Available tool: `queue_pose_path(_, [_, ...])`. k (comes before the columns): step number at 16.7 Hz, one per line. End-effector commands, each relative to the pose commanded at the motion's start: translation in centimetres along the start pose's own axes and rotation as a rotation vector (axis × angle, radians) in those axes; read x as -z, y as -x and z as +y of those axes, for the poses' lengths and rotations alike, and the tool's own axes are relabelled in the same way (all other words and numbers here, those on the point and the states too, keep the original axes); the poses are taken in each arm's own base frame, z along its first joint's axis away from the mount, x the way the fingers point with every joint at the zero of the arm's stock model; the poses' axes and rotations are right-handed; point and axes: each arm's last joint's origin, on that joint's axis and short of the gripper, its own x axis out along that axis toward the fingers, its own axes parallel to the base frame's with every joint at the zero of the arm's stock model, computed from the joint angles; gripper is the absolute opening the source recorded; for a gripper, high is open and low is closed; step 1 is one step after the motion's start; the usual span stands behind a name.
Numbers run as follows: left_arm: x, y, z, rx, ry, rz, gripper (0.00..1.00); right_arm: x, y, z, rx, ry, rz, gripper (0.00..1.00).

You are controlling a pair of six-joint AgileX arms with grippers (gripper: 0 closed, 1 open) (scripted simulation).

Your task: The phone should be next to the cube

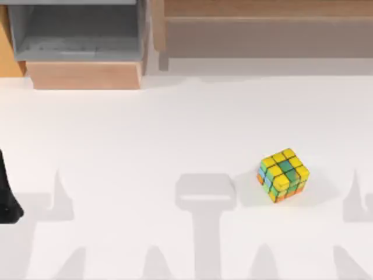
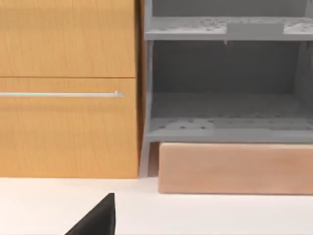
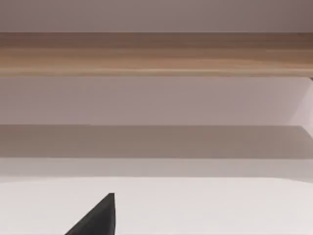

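Observation:
The cube (image 1: 283, 175), with yellow, green, orange and blue stickers and black grid lines, rests on the white table (image 1: 145, 134) right of centre. The phone is out of view. A black part of my left arm (image 1: 6, 198) juts in at the table's left edge, far from the cube. A black tip of my left gripper (image 2: 95, 218) shows in the left wrist view, facing the cabinet and shelf. A black tip of my right gripper (image 3: 95, 218) shows in the right wrist view, over bare table.
A grey open shelf unit (image 1: 76, 29) on a wooden base (image 1: 84, 74) stands at the back left. A wooden cabinet front (image 2: 68, 88) with a thin metal handle is beside it. A long wooden ledge (image 1: 262, 9) runs along the back right.

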Motion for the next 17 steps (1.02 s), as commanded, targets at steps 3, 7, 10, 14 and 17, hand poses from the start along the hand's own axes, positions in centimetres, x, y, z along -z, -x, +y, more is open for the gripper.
queue_pose_path(3, [-0.2,0.0,0.1,-0.008,-0.010,0.006,1.00,0.0,0.0,0.0,0.000,0.000,0.000,1.00])
queue_pose_path(7, [-3.0,-0.3,1.2,-0.098,-0.142,0.097,1.00,0.0,0.0,0.0,0.000,0.000,0.000,1.00])
queue_pose_path(10, [-6.1,-1.6,2.8,-0.171,-0.297,0.266,1.00,0.0,0.0,0.0,0.000,0.000,0.000,1.00])
queue_pose_path(14, [-8.9,-5.9,6.8,-0.177,-0.471,0.632,1.00,0.0,0.0,0.0,0.000,0.000,0.000,1.00])
queue_pose_path(17, [-9.0,-9.8,11.0,-0.086,-0.539,0.916,1.00,0.0,0.0,0.0,0.000,0.000,0.000,1.00])
